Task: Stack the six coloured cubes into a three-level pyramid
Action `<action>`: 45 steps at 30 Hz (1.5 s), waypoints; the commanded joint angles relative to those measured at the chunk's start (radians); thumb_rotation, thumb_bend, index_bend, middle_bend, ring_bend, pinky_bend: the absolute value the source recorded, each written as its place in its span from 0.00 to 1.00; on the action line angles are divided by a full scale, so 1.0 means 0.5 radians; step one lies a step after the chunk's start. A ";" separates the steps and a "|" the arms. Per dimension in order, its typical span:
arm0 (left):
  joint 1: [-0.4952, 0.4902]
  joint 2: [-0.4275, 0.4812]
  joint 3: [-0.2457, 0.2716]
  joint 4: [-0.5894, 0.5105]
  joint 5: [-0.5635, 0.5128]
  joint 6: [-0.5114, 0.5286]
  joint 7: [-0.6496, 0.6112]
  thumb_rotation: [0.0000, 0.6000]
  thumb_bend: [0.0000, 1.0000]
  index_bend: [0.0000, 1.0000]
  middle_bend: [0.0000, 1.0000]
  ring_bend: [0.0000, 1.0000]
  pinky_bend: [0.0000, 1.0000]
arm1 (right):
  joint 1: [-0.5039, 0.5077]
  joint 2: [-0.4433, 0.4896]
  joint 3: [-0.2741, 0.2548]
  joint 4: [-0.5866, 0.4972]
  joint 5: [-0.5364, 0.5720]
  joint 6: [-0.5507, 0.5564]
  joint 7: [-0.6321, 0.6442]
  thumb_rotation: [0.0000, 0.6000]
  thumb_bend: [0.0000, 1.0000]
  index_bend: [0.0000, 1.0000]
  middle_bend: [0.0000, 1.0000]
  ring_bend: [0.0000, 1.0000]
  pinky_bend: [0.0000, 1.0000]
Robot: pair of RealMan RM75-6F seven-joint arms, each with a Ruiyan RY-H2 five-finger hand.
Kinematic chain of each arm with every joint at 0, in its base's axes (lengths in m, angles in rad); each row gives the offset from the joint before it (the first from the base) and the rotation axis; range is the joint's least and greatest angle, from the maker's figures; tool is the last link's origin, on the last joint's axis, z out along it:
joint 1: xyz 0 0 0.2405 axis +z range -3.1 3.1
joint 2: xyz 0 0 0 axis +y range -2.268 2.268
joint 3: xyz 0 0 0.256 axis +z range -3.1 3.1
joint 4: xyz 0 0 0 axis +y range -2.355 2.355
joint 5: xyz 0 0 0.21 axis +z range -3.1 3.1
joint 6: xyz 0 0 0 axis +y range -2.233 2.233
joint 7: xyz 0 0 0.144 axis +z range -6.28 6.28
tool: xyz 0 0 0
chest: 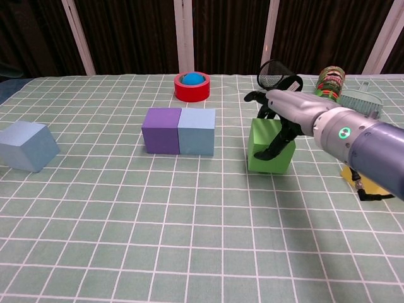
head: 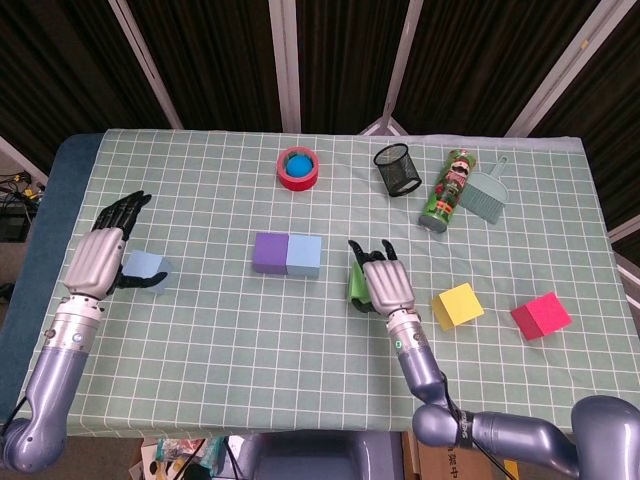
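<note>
My right hand (head: 385, 285) (chest: 285, 117) grips the green cube (chest: 268, 147) (head: 355, 284) from above and holds it resting on the cloth, right of the purple cube (head: 270, 253) (chest: 161, 130) and the light blue cube (head: 304, 255) (chest: 196, 131), which stand side by side touching. Another pale blue cube (head: 147, 270) (chest: 26, 146) lies at the left, with my left hand (head: 103, 253) open just beside it. The yellow cube (head: 457, 305) (chest: 366, 184) and the red cube (head: 540, 315) rest at the right.
At the back stand a red tape roll (head: 298, 167) with a blue ball inside, a black mesh cup (head: 398, 168) on its side, a nutcracker can (head: 446, 189) and a small brush (head: 484, 190). The checked cloth (head: 240, 340) covers the table.
</note>
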 commanded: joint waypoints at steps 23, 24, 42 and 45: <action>-0.004 -0.004 -0.020 0.039 -0.063 -0.036 0.047 1.00 0.10 0.00 0.02 0.00 0.00 | 0.335 -0.133 0.166 0.409 0.327 -0.242 -0.003 1.00 0.27 0.00 0.39 0.25 0.00; -0.004 -0.003 -0.021 0.040 -0.066 -0.039 0.048 1.00 0.10 0.00 0.02 0.00 0.00 | 0.348 -0.140 0.169 0.425 0.337 -0.251 -0.001 1.00 0.27 0.00 0.39 0.25 0.00; -0.008 -0.008 -0.030 0.073 -0.093 -0.067 0.048 1.00 0.10 0.00 0.02 0.00 0.00 | 0.468 -0.188 0.157 0.579 0.352 -0.318 0.064 1.00 0.27 0.00 0.39 0.25 0.00; -0.008 -0.009 -0.031 0.077 -0.094 -0.070 0.047 1.00 0.10 0.00 0.02 0.00 0.00 | 0.475 -0.194 0.147 0.591 0.348 -0.318 0.075 1.00 0.27 0.00 0.39 0.25 0.00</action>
